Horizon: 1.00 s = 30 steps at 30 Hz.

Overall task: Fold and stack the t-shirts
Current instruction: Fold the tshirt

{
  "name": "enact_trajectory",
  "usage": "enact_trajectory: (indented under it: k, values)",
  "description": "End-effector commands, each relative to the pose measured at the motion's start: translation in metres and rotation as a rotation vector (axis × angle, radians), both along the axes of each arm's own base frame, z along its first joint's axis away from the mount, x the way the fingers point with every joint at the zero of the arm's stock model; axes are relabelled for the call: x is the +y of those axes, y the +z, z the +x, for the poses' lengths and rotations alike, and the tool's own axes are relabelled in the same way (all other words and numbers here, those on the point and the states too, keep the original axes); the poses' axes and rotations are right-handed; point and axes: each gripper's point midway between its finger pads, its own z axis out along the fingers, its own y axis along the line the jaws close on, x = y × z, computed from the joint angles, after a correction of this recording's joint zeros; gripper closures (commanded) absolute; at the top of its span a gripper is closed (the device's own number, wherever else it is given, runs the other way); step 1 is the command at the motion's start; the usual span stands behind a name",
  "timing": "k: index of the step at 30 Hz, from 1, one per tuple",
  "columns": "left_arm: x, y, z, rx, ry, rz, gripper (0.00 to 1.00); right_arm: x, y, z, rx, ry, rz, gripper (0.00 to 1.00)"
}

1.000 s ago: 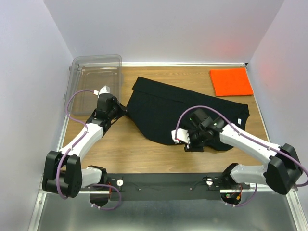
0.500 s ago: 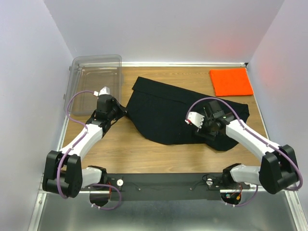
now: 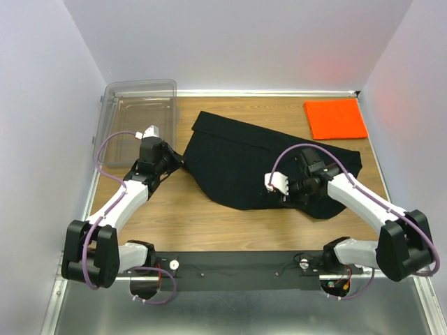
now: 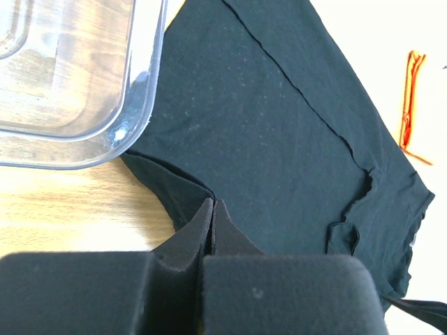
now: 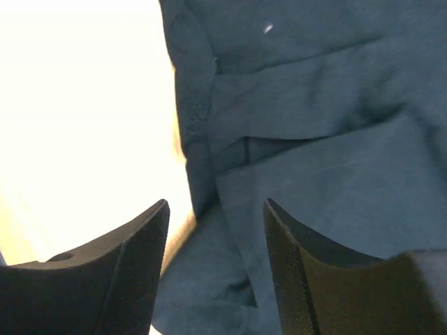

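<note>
Black t-shirt (image 3: 244,157) lies spread on the worktop (image 3: 209,223); left fingers (image 4: 199,227) clench its corner, right fingers (image 5: 140,241) hang parted above its edge.

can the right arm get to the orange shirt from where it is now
Probably yes: the right gripper hangs open over the black shirt, and the orange shirt lies uncovered on its side, nothing between.

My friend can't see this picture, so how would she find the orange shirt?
Start at the wooden table and look to its far right corner. The orange shirt lies there, folded flat into a neat rectangle. It is small and bright, while its neighbour, the black shirt, is big, dark and spread out.
</note>
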Motion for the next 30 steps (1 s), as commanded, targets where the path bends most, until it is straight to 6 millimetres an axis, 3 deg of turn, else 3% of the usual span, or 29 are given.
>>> enact_trajectory:
  k: [1, 17, 20, 24, 26, 28, 30]
  values:
    - [0.000, 0.007, -0.003, -0.030, -0.020, -0.011, 1.00, 0.001, -0.014, 0.003, -0.006, -0.006, 0.001, 0.37]
    - [0.000, 0.004, -0.008, -0.029, -0.024, -0.028, 1.00, -0.003, -0.043, 0.012, 0.006, -0.056, -0.034, 0.45]
    - [0.000, 0.004, -0.008, -0.030, -0.027, -0.030, 1.00, -0.004, -0.044, 0.017, -0.004, -0.077, -0.040, 0.55]
    - [0.000, 0.004, -0.008, -0.030, -0.027, -0.030, 1.00, -0.003, -0.034, 0.022, -0.037, -0.097, -0.028, 0.58]
    - [0.000, 0.004, -0.008, -0.032, -0.028, -0.029, 1.00, -0.004, -0.025, 0.027, -0.068, -0.109, -0.026, 0.64]
    - [0.002, 0.005, -0.007, -0.033, -0.026, -0.027, 1.00, -0.004, -0.016, 0.031, -0.095, -0.127, -0.015, 0.80]
    - [0.002, 0.004, -0.008, -0.032, -0.027, -0.026, 1.00, -0.003, -0.007, 0.034, -0.116, -0.147, 0.001, 0.85]
